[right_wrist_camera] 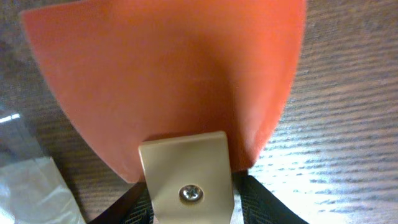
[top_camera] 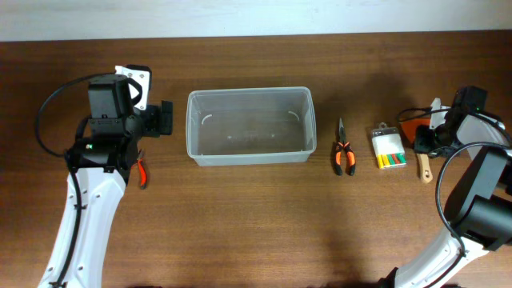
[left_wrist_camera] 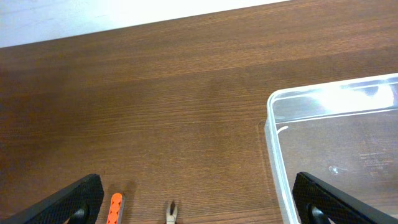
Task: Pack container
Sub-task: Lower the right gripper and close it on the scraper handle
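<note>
1. The left hand [top_camera: 165, 118] is hovering over the worktop [top_camera: 256, 216] with its fingers [left_wrist_camera: 74, 200] spread wide apart and gripping nothing. The right hand [top_camera: 426, 138] is part open around the beige neck of an orange-bladed scraper [right_wrist_camera: 174, 74] at the far right.
2. The container [top_camera: 248, 128] is sitting upright mid-worktop, open top facing up, just right of the left hand.
3. Black-and-orange pliers [top_camera: 345, 154] are lying near the container's right wall, not touching it.
4. A small clear pack [top_camera: 388, 150] of coloured pieces is lying between the pliers and the scraper.
5. An orange-handled tool [top_camera: 142, 173] is poking out beneath the left arm.

Pliers [top_camera: 345, 158] between container [top_camera: 249, 128] and packet [top_camera: 389, 150]
</note>
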You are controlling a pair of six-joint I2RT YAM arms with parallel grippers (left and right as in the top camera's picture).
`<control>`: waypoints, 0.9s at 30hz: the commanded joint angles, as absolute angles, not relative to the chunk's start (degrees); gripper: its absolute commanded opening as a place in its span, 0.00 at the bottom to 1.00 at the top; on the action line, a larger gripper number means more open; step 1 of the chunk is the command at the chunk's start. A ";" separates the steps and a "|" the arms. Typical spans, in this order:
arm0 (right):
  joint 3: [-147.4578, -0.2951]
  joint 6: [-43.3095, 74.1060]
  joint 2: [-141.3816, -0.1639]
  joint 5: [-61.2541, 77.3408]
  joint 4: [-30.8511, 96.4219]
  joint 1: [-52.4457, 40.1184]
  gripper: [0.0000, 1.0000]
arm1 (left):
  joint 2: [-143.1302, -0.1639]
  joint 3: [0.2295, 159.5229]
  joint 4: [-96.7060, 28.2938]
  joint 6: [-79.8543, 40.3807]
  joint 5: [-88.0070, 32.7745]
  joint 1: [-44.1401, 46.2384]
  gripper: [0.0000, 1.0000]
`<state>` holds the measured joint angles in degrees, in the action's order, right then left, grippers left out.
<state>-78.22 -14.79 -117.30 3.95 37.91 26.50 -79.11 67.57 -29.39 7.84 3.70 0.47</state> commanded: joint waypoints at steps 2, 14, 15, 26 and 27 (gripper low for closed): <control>-78.87 -14.11 -118.45 3.88 37.19 26.63 0.46 | -79.40 68.73 -29.23 7.33 4.32 0.43 0.99; -78.87 -14.09 -118.45 4.10 37.06 26.63 0.36 | -79.40 68.73 -29.21 7.33 4.32 0.43 0.99; -78.87 -14.09 -118.45 4.12 37.06 26.63 0.35 | -79.40 68.73 -29.21 7.33 4.32 0.43 0.99; -81.25 -14.04 -116.44 7.35 39.68 26.63 0.32 | -79.40 68.73 -29.23 7.33 4.32 0.43 0.99; -82.43 -14.06 -115.81 7.35 40.71 26.63 0.30 | -79.40 68.73 -29.23 7.33 4.32 0.43 0.99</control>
